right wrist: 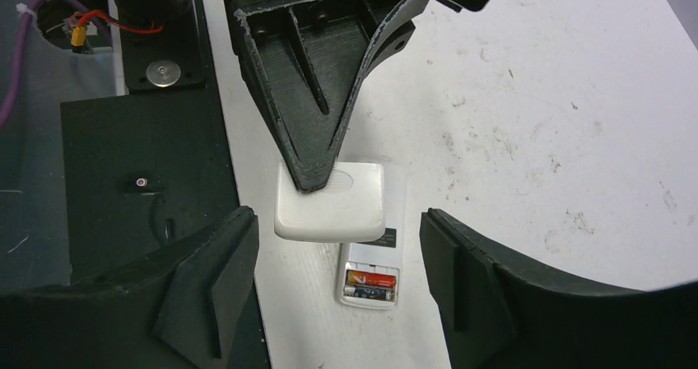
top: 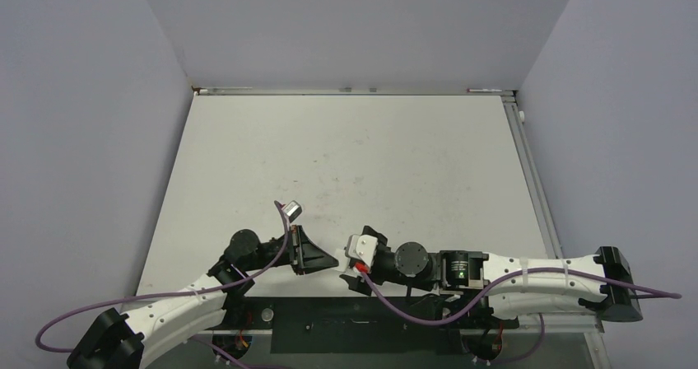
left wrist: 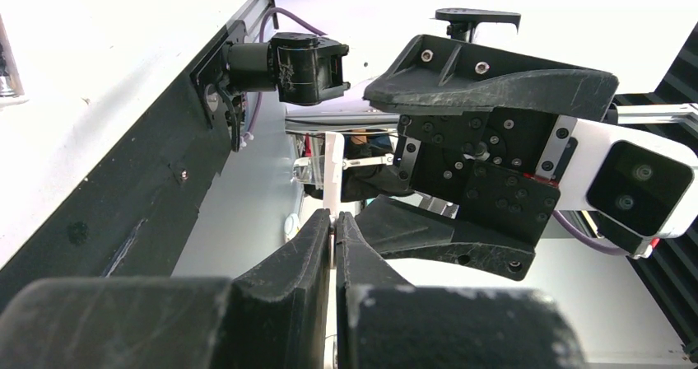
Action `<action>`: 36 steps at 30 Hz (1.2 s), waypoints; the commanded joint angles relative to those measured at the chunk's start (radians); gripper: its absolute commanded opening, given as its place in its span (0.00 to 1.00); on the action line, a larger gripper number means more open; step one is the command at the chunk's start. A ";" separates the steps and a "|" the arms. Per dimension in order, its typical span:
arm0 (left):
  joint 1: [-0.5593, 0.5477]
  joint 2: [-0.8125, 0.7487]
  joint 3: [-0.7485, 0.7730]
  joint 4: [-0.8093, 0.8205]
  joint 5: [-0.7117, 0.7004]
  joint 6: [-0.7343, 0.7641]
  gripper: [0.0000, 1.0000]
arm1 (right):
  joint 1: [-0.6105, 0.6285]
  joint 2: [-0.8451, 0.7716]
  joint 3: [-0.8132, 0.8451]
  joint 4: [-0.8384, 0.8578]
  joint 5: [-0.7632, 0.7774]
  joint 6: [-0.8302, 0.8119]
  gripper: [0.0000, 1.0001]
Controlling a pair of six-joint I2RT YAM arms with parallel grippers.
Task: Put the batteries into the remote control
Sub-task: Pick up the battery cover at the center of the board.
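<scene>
The small white rectangular plastic remote control (right wrist: pixel 395 212) lies flat, plain back up, on the desk, below the right jaws. These are spread wide, one black finger on either side, and grip nothing. At the end of the remote control nearest the right wrist the battery bay is uncovered. The batteries (right wrist: pixel 370 282), slim cylinders in orange and dark wrap, lie inside it; how many are seated cannot be told.

The left jaws point in from the opposite side, tips toward the right jaws. They are pressed together on a thin white plastic plate with rounded corners (right wrist: pixel 329 204). In the right wrist view this plate overlaps the far half of the remote control, just off the left jaws' tips; plate and remote control do not touch. In the left wrist view the two left fingers sit almost closed, with only a pale sliver between them.

Under everything is the scuffed white desk (right wrist: pixel 535 138). A flat black base panel (right wrist: pixel 123 163) runs along the desk's edge, outside one finger of the right jaws. From the top camera both jaws meet tip to tip near the desk's near edge, and they hide the remote control.
</scene>
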 commanded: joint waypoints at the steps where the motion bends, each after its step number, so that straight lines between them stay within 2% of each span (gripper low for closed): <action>1: -0.003 -0.013 0.011 0.068 0.007 -0.008 0.00 | 0.010 0.010 -0.007 0.055 -0.014 -0.008 0.70; 11: -0.003 -0.011 0.020 0.075 0.015 -0.014 0.00 | 0.011 0.037 -0.009 0.055 -0.003 -0.006 0.68; 23: -0.003 -0.007 0.017 0.082 0.013 -0.019 0.00 | 0.011 0.032 -0.019 0.095 -0.014 -0.007 0.53; 24: -0.002 -0.007 0.016 0.082 0.012 -0.019 0.00 | 0.011 0.030 -0.020 0.096 -0.016 -0.005 0.51; 29: -0.002 -0.003 0.009 0.080 0.007 -0.018 0.00 | 0.015 0.011 -0.029 0.102 -0.010 -0.008 0.21; 31: -0.002 -0.003 0.001 0.077 -0.001 -0.015 0.00 | 0.018 0.002 -0.029 0.098 0.021 0.001 0.14; 33: 0.000 -0.002 -0.004 0.052 -0.012 0.000 0.09 | 0.020 0.008 -0.010 0.069 0.063 0.021 0.09; 36: 0.006 -0.010 -0.014 0.028 -0.031 0.020 0.27 | 0.022 0.019 0.013 -0.009 0.094 0.057 0.09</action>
